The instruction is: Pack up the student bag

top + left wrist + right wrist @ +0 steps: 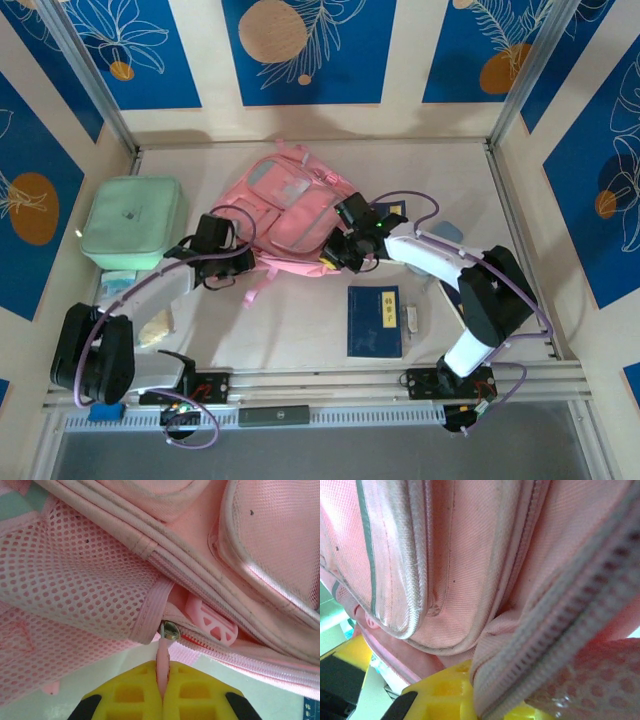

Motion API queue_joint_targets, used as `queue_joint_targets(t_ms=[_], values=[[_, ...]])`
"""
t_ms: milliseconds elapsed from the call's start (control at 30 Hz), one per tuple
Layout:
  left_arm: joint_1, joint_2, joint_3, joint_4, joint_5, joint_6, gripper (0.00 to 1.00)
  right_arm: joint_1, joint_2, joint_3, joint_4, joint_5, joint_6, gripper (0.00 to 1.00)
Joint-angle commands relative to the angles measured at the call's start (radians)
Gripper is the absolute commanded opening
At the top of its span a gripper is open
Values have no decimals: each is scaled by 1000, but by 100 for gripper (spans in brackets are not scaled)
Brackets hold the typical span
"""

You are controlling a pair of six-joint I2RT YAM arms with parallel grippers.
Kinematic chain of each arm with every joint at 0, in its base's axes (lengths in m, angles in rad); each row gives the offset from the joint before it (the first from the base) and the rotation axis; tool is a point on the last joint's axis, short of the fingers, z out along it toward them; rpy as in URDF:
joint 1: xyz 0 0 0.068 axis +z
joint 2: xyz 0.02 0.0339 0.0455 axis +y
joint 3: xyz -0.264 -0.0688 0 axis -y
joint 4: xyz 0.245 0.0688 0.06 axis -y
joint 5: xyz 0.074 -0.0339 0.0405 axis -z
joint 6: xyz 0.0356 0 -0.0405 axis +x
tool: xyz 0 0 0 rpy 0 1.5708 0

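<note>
The student bag (290, 205) lies flat on the bench (300, 310), toward 12 o'clock of its middle in the overhead view, with a mint-green case (132, 222) just off its 9 o'clock side and a blue book (374, 320) lying apart at its 5 o'clock. The left hand (162, 694) is at the bag's 7 o'clock corner, its yellow pads pressed together on the thin pink zip pull (163, 662) that hangs from the metal slider (170, 630) beside the mesh pocket (75, 580). The right hand (480, 700) is at the bag's 5 o'clock edge and looks clamped on a fold of the bag next to a run of zip teeth (570, 610), though the close view leaves the exact bite unclear. The pull is narrow and held only near its end, so a sideways tug could slide it out of the pads. If the right hand's pinch on soft fabric gives, the whole bag would drag across the bench instead of the zip running, possibly nudging the case. Loose mesh by the slider could also catch in the teeth and jam it.
</note>
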State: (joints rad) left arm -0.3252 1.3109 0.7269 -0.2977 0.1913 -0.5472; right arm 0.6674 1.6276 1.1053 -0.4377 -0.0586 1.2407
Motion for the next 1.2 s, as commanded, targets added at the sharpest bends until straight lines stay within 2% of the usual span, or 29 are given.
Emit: queue_joint_targets(t_ms=[0,100,167,300,433,567,700,767,900,1033,1167], values=[[27,42,62,34,-15,40,0,73,20,54,37,63,45,1],[61,98,122,23,-21,79,0,122,50,75,85,125,87,7],[84,137,160,17,-18,100,0,144,75,83,151,117,102,11],[104,196,209,7,-5,140,0,199,109,143,140,144,85,33],[106,178,201,-4,15,150,17,230,92,146,93,165,62,49],[106,130,198,-76,-37,151,33,236,29,100,53,178,16,53],[106,60,166,-103,-6,135,42,231,-36,97,-66,237,-79,56],[103,17,138,-103,27,116,45,205,-65,94,-119,257,-143,58],[82,-81,71,-71,110,54,49,100,-84,90,-194,210,-216,60],[32,-190,-7,-38,107,-16,51,8,-88,65,-175,167,-290,61],[-37,-279,-61,-23,84,-71,51,-45,-50,114,-219,203,-377,61]])
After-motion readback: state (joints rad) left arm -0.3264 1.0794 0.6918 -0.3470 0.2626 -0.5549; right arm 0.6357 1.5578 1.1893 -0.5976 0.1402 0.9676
